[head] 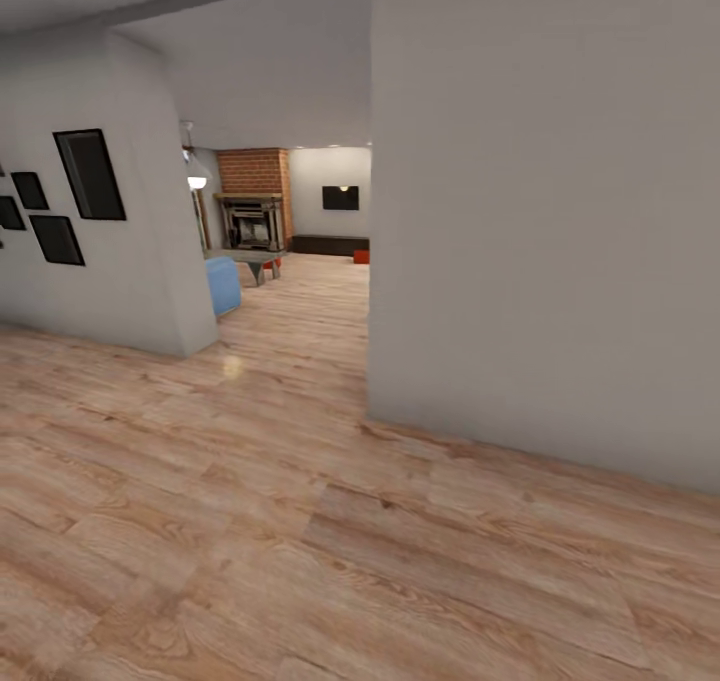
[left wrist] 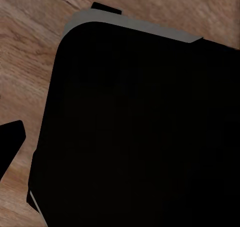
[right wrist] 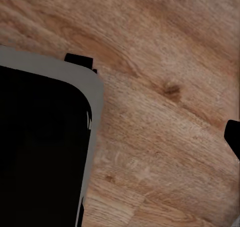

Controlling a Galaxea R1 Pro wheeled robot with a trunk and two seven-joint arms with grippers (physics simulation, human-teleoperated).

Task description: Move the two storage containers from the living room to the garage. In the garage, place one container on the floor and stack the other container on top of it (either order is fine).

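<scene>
Open wood floor between two wall corners.

Small red object on the far wood floor: half cut off by the near wall's corner; too small to identify.
Second red speck beside the low dark surface: too small to tell.
Blue seat: mostly hidden behind the left wall.
Framed pictures: cut by the picture's left edge.
Left wrist view: black rounded body hides most of the floor; a dark tip is cut off at the edge.
Right wrist view: dark tip cut off at the edge; pincer state indeterminable.
</scene>
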